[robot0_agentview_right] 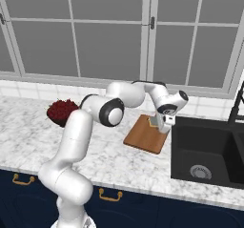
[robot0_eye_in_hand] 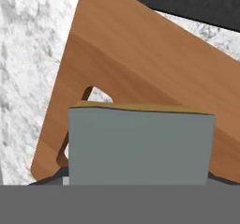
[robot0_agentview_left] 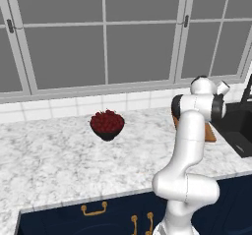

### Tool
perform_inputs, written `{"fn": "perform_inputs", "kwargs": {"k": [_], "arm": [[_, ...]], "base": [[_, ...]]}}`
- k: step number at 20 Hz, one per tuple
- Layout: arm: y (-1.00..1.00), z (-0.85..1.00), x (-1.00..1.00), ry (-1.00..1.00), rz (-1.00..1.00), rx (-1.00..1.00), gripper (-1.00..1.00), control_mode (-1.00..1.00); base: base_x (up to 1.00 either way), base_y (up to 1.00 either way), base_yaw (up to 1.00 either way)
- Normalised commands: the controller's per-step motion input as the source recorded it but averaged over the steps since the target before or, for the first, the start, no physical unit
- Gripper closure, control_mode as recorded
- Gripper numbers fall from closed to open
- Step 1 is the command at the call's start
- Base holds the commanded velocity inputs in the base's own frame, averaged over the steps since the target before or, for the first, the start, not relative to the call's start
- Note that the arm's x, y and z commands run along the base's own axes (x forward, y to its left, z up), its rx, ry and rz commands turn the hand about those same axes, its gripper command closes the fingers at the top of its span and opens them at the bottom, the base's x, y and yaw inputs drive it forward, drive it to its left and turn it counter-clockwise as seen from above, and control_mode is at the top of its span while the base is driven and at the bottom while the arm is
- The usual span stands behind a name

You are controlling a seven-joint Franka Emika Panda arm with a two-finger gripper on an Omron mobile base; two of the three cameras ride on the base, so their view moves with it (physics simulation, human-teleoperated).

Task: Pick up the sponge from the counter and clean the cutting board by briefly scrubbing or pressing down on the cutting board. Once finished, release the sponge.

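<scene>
the tool [robot0_agentview_right: 161, 125] grips the sponge [robot0_eye_in_hand: 140, 145], grey-green face over a yellow edge, above the brown cutting board [robot0_eye_in_hand: 140, 63]

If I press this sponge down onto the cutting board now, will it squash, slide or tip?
The sponge is a two-layer block, grey-green over a thin yellow edge, so it probably compresses somewhat rather than staying rigid. Its broad flat face suggests it would sit flat, not tip. The cutting board looks smooth and lies loose on the marble counter, so the board itself might slide when scrubbed.

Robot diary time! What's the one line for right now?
phase: carrying | gripper: shut on sponge | position: above cutting board | sponge on board: cannot tell
</scene>
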Motion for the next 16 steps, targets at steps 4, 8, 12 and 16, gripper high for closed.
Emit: {"fn": "perform_inputs", "kwargs": {"k": [4,8,12,16], "arm": [[0.88,-0.49,-0.09,0.00,-0.01,0.00,1.00,-1.00],[0.91,-0.33,-0.04,0.00,-0.02,0.00,1.00,-1.00],[0.89,-0.34,-0.24,0.00,-0.05,0.00,1.00,-1.00],[0.89,-0.58,-0.25,0.00,-0.05,0.00,1.00,-1.00]], "base": [[0.00,0.00,0.00],[0.00,0.00,0.00],[0.00,0.00,0.00],[0.00,0.00,0.00]]}}
